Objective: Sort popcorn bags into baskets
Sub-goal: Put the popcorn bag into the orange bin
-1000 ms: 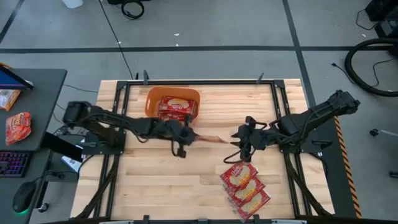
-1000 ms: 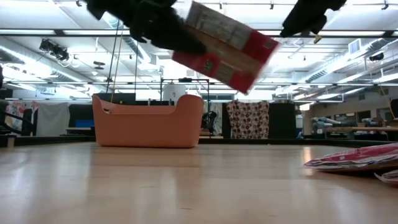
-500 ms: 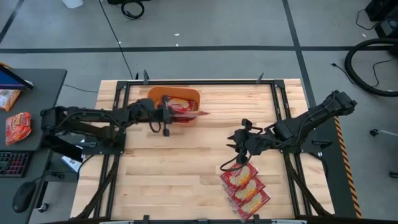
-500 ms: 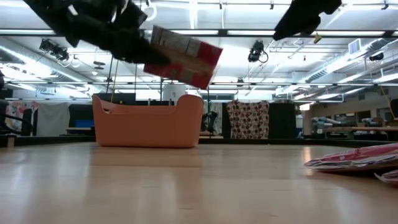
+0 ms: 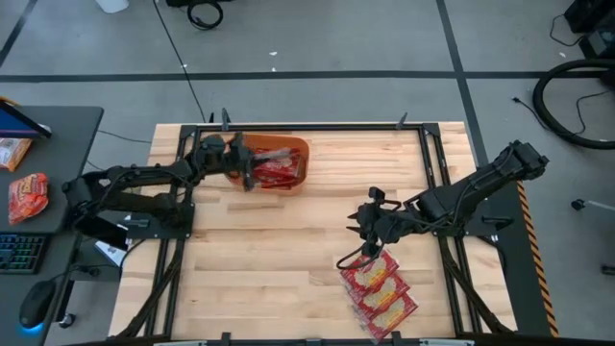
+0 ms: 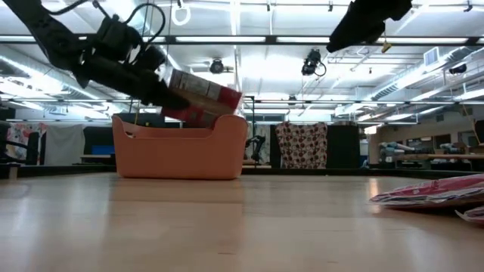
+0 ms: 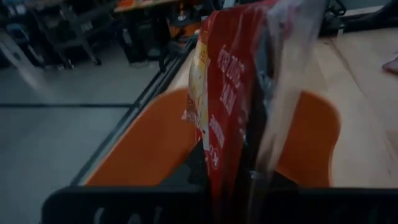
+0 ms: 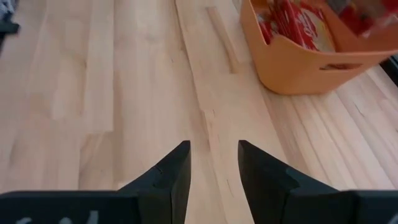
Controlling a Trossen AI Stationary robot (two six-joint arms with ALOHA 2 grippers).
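My left gripper (image 5: 245,165) (image 6: 162,94) is shut on one red popcorn bag (image 6: 203,100) (image 7: 227,106) and holds it over the orange basket (image 5: 300,159) (image 6: 181,147) at the table's far left. More red bags (image 8: 292,25) lie inside the basket. A pile of bags (image 5: 380,288) (image 6: 435,193) lies flat on the table near the right front. Just above and left of that pile my right gripper (image 5: 356,229) (image 8: 214,162) hangs open with only bare wood between its fingers. My left gripper pinches the bag by one end (image 6: 172,89) between its two fingers, coming nearly level from the table's left. The bag juts out past the fingers toward the right, tilted with its free end lower (image 6: 227,106), and its bottom edge dips behind the basket's rim.
A bare stretch of wooden table (image 5: 288,250) lies between the basket and the pile. Black frame rails (image 5: 432,163) run along the table's sides. A side desk (image 5: 58,144) with a keyboard and an orange-red packet (image 5: 27,197) stands off the table's left.
My left gripper has swung with its bag from the table's middle toward the far left, and sunk until the bag hangs over the basket; the bag has rolled more onto its edge. My right gripper has eased a little toward the near edge and stayed open.
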